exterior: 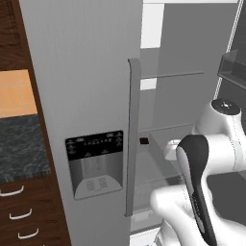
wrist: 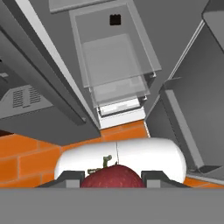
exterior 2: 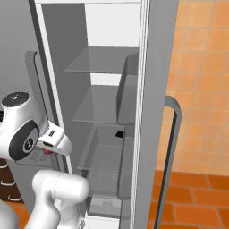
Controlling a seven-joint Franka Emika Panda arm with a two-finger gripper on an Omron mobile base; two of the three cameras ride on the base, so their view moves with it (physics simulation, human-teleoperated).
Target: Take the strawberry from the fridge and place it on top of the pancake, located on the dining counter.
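While the base views hide the fingers behind the arm, the hand view shows the gripper (wrist: pixel 113 178) clamped on the strawberry (wrist: pixel 114 176), held just outside the open fridge (exterior 2: pixel 112 67). Only the left base view shows the dispenser panel (exterior: pixel 95 163); its small white markings cannot be read. A red speck shows under the wrist in the right base view

Strawberry (wrist: pixel 114 176) cut off below; end effector (wrist: pixel 113 178) barely visible.

Both base views flank the open fridge (exterior: pixel 86 96) closely; hand view looks downward.
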